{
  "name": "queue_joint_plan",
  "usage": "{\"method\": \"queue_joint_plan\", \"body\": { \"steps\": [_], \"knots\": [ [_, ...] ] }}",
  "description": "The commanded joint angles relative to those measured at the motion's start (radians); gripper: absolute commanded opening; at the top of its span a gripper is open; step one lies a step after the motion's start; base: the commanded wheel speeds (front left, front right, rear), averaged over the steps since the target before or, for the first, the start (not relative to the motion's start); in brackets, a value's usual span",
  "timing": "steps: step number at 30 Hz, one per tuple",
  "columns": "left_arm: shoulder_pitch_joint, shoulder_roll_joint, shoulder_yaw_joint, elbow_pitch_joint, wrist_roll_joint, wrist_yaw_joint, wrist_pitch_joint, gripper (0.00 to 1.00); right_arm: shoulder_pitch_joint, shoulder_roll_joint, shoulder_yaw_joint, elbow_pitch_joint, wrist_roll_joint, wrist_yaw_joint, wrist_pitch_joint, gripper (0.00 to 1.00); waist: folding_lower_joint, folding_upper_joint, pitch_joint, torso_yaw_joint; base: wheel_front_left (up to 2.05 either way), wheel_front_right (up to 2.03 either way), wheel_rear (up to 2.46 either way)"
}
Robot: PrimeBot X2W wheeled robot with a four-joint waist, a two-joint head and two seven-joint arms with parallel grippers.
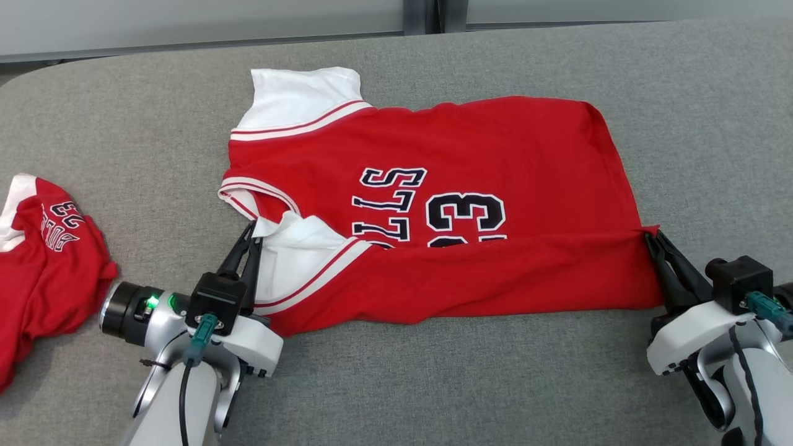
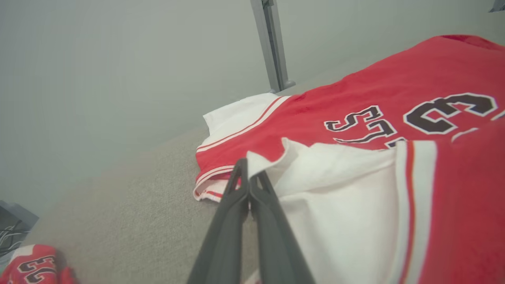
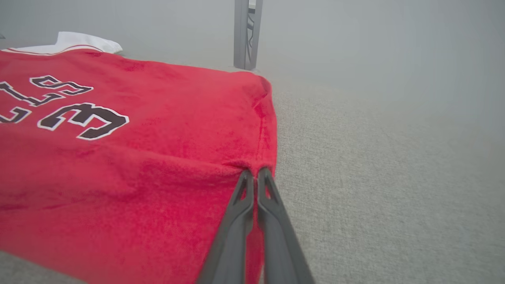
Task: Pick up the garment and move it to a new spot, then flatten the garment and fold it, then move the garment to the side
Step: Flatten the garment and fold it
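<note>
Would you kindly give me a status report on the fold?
Left gripper shut on jersey, white sleeve corner; right gripper shut on hem corner. Near edge folded over the lettering. Second jersey bunched far left, apart.

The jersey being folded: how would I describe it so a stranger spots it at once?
On the grey padded table, look to the middle, where a red jersey lies spread out with its near edge folded over. Unlike the crumpled jersey at the left edge, it is pinched at both ends by the left pincer and the right pincer.
</note>
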Motion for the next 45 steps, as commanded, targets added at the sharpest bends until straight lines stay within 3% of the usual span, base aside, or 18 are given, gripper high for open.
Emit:
{"method": "queue_joint_plan", "body": {
  "steps": [1, 3, 5, 6, 7, 8, 9, 10, 20, 26, 32, 35, 42, 45],
  "knots": [
    [-0.031, -0.005, 0.005, 0.033, -0.016, -0.008, 0.001, 0.11, -0.020, 0.002, 0.007, 0.019, -0.006, 0.000, -0.005, 0.00, 0.0000, 0.0000, 0.003, -0.002, 0.00, 0.00, 0.00],
    [-0.058, -0.010, 0.007, 0.077, -0.032, -0.014, 0.000, 0.35, -0.036, 0.009, 0.019, 0.046, -0.007, 0.000, -0.006, 0.00, 0.0000, 0.0000, 0.005, -0.003, 0.00, 0.00, 0.00],
    [-0.070, -0.023, 0.009, 0.135, -0.060, -0.040, 0.026, 0.48, -0.052, 0.013, 0.037, 0.074, -0.006, 0.000, -0.006, 0.00, 0.0000, 0.0000, 0.005, -0.004, 0.00, 0.00, 0.00],
    [-0.082, -0.028, 0.013, 0.163, -0.073, -0.045, 0.042, 0.78, -0.064, 0.015, 0.041, 0.084, -0.007, 0.000, -0.006, 0.07, 0.0000, 0.0000, 0.005, -0.005, 0.00, 0.00, 0.00],
    [-0.099, -0.033, 0.016, 0.184, -0.081, -0.049, 0.052, 1.00, -0.072, 0.018, 0.047, 0.091, -0.009, 0.000, -0.006, 0.24, 0.0000, 0.0000, 0.005, -0.005, 0.00, 0.00, 0.00],
    [-0.115, -0.039, 0.020, 0.199, -0.092, -0.047, 0.055, 1.00, -0.079, 0.021, 0.052, 0.100, -0.010, 0.000, -0.006, 0.42, 0.0000, 0.0000, 0.004, -0.006, 0.00, 0.00, 0.00],
    [-0.124, -0.043, 0.021, 0.214, -0.097, -0.044, 0.053, 1.00, -0.085, 0.023, 0.056, 0.106, -0.011, 0.000, -0.006, 0.77, 0.0000, 0.0000, 0.003, -0.007, 0.00, 0.00, 0.00],
    [-0.129, -0.046, 0.022, 0.226, -0.101, -0.037, 0.050, 1.00, -0.090, 0.023, 0.058, 0.105, -0.014, 0.000, -0.006, 1.00, 0.0000, 0.0000, 0.001, -0.008, 0.00, 0.00, 0.00],
    [-0.065, -0.023, 0.083, 0.165, -0.134, 0.052, 0.015, 1.00, -0.020, 0.022, -0.047, -0.007, -0.055, 0.000, -0.006, 1.00, 0.0000, 0.0000, -0.033, -0.005, 0.00, 0.00, 0.00],
    [0.068, -0.006, 0.121, 0.027, -0.198, 0.035, 0.031, 1.00, 0.072, 0.039, -0.092, -0.070, -0.064, 0.000, -0.006, 1.00, 0.0000, 0.0000, -0.045, 0.005, 0.00, 0.00, 0.00],
    [0.103, 0.012, 0.095, -0.055, -0.183, 0.021, 0.067, 1.00, 0.123, 0.054, -0.102, -0.086, -0.056, 0.000, -0.006, 1.00, 0.0000, 0.0000, -0.054, 0.019, 0.00, 0.00, 0.00],
    [0.069, 0.036, 0.055, -0.057, -0.149, 0.005, 0.117, 1.00, 0.118, 0.061, -0.089, -0.081, -0.057, 0.000, -0.006, 1.00, 0.0000, 0.0000, -0.061, 0.014, 0.00, 0.00, 0.00],
    [0.078, 0.060, 0.039, -0.107, -0.186, -0.043, 0.323, 1.00, 0.106, 0.057, -0.079, -0.078, -0.049, 0.000, -0.006, 1.00, 0.0000, 0.0000, -0.084, -0.018, 0.00, 0.00, 0.00],
    [0.123, 0.069, 0.054, -0.179, -0.212, -0.037, 0.363, 1.00, 0.118, 0.062, -0.086, -0.082, -0.047, 0.000, -0.006, 1.00, 0.0000, 0.0000, -0.089, -0.027, 0.00, 0.00, 0.00]
  ]
}}
